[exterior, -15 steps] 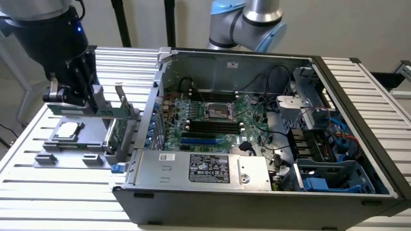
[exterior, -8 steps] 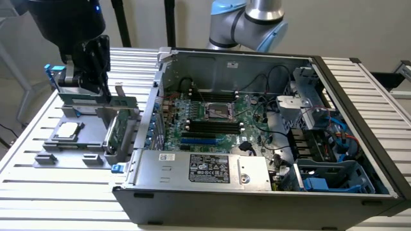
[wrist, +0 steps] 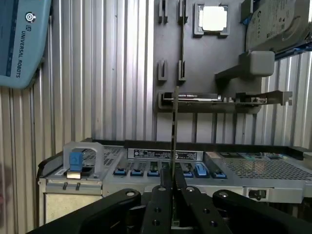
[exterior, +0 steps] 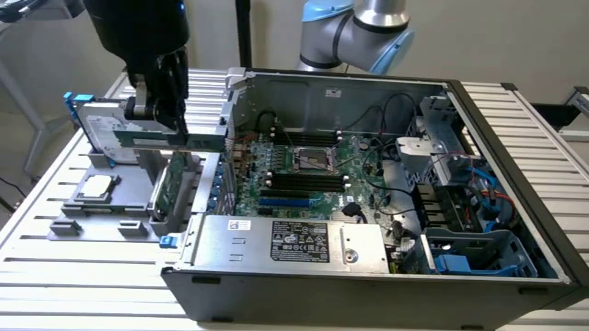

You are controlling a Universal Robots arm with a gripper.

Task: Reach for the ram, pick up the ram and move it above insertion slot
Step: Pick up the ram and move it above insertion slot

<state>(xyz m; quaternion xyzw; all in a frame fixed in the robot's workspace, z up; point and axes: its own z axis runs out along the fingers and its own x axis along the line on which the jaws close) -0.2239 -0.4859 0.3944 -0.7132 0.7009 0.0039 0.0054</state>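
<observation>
The open computer case (exterior: 368, 276) sits nearest, on a slatted metal tabletop (exterior: 55, 269) before a pale wall. Beside it, toward the exterior view's left, a grey fixture (exterior: 110, 207) holds parts. Above this fixture the gripper (exterior: 156, 114) is closed on the ram (exterior: 179, 141), lifted clear, edge-on between its fingers (wrist: 163, 200).

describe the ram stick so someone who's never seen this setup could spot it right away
Start at the open computer case, then look to the grey parts holder beside it on the exterior view's left. Above that holder hangs the black pincer, shut on the ram. It is the long, thin green strip held level in the air, unlike the broader green card standing in the holder below.
</observation>
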